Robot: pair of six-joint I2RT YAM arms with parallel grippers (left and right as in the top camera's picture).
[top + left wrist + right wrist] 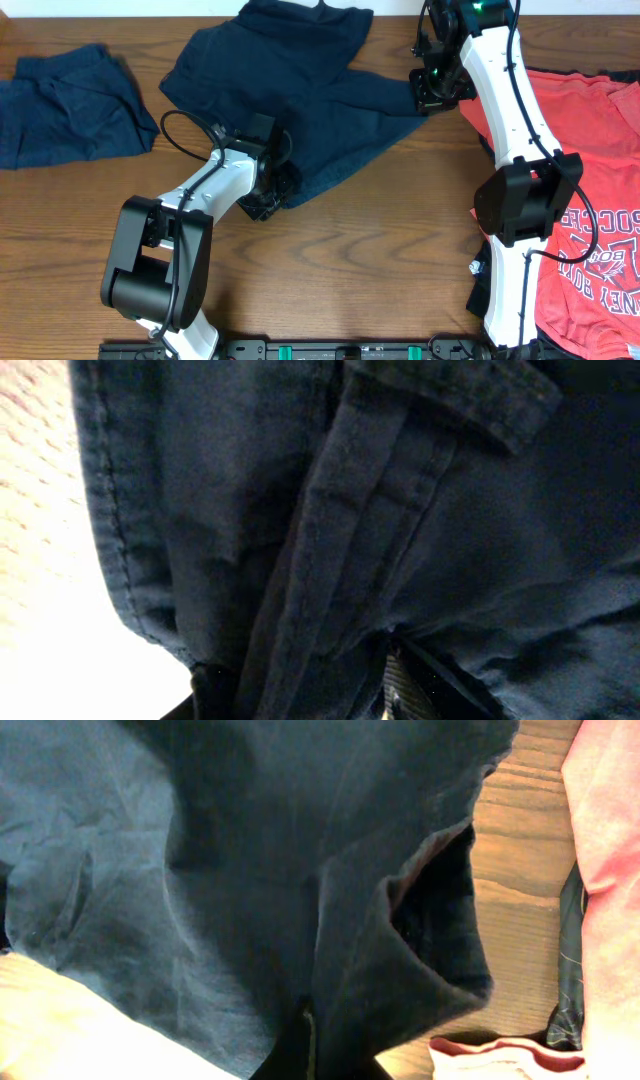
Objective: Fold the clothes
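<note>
A dark navy T-shirt [300, 90] lies crumpled across the middle of the wooden table [380, 270]. My left gripper [272, 195] is at the shirt's near edge. In the left wrist view its stitched hem [330, 540] runs down between the fingers [400, 690], which are closing on a bunch of the cloth. My right gripper [432, 92] is at the shirt's right edge. In the right wrist view the gripper [310, 1050] is shut on a fold of the navy fabric [200, 870], and the cloth hides most of both fingers.
A second navy T-shirt [65, 105] lies bunched at the far left. A coral-red T-shirt [600, 150] with printed lettering covers the right side, close to the right arm. Its edge [610, 820] and a white and red collar [500, 1055] show in the right wrist view.
</note>
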